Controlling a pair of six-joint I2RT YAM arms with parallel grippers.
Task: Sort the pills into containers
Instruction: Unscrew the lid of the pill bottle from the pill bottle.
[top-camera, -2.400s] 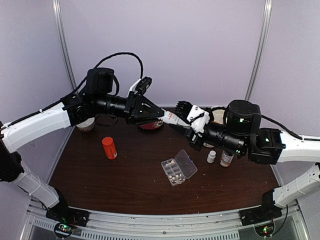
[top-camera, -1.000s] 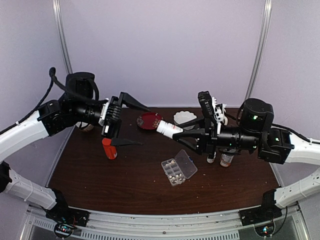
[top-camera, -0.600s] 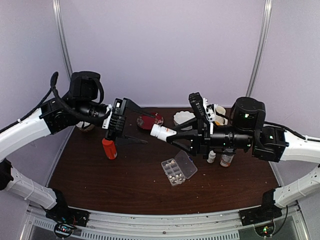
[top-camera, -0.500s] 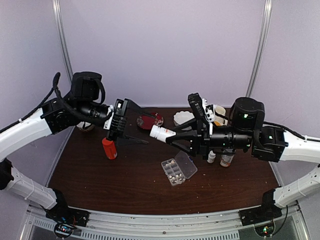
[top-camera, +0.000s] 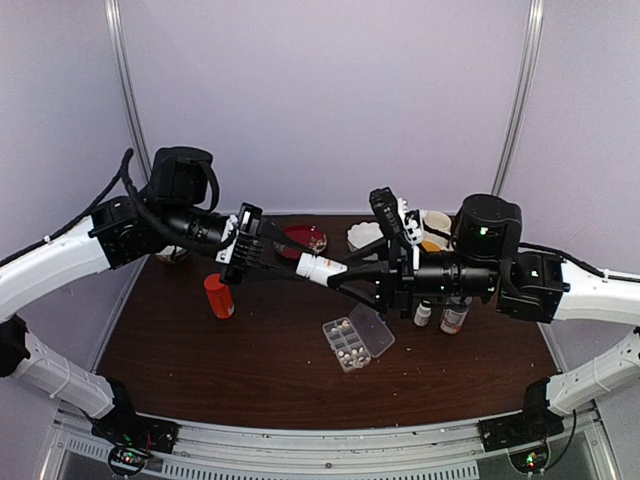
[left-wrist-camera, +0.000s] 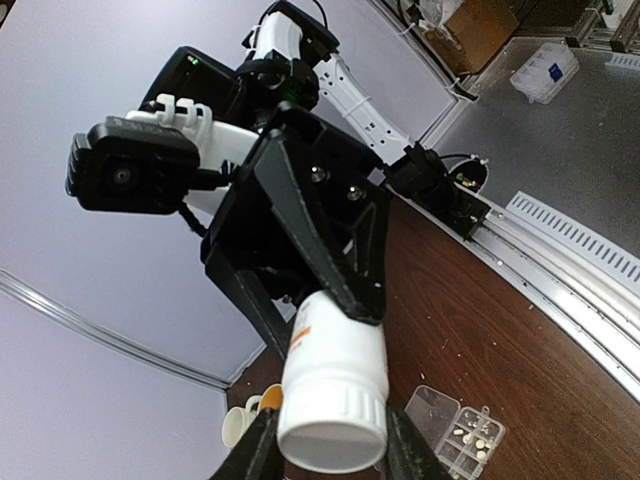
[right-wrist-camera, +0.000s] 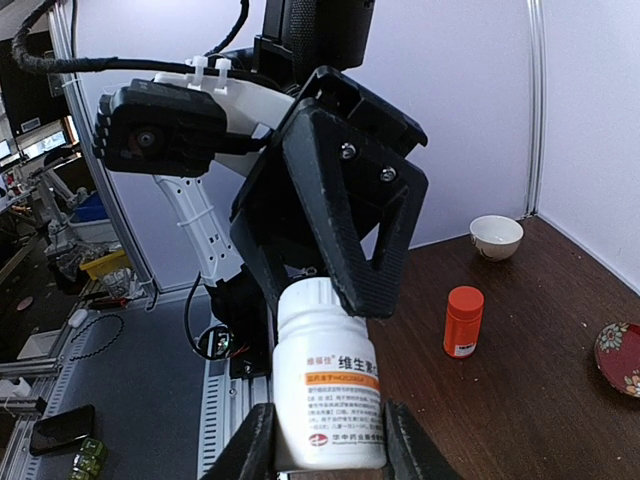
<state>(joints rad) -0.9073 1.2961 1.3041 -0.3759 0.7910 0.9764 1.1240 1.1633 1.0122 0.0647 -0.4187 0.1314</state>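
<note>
The right tool (right-wrist-camera: 326, 440) is clenched on the base of a white bottle (right-wrist-camera: 330, 390); the left tool (left-wrist-camera: 328, 452) is closed around its ribbed cap (left-wrist-camera: 332, 430). Pills (top-camera: 345, 340) are held in the clear box (top-camera: 372, 325) below both tools: probably light, easily rolled, better poured than pinched.

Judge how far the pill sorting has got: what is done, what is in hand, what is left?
Done: the organizer box lies open on the table, with several pills inside. In hand: the right fingers hold the white bottle in mid-air, and the left fingers bracket its cap; whether they grip it is unclear. Left: the cap is still on, so opening, pouring and more sorting probably remain.
</note>
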